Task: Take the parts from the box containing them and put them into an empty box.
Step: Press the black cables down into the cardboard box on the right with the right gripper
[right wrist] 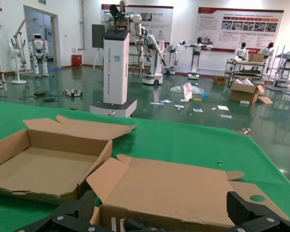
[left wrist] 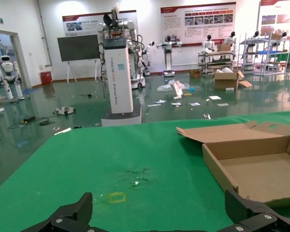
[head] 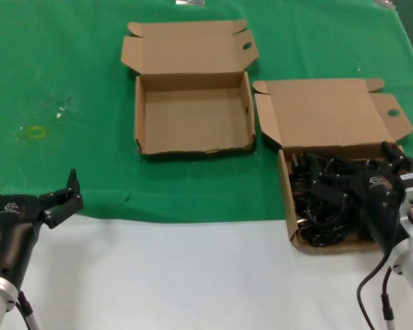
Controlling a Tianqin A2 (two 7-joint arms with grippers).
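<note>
Head view: parts (head: 323, 199) under right claw (head: 358, 175) (open)

Bright, even overhead light; soft shadows, sharp focus

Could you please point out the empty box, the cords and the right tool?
empty box (head: 193, 113), head view, bare floor.
cords (head: 323, 213), head view, tangled middle.
right tool (head: 399, 157), head view, between fingertips.

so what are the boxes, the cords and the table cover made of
Both boxes, the empty one and the full one, look like plain brown cardboard: matte, with folded flaps and tabs. The cords seem black rubber or plastic-sheathed cable with a slight sheen. The green cover looks like matte felt or cloth, though that is uncertain.
</note>
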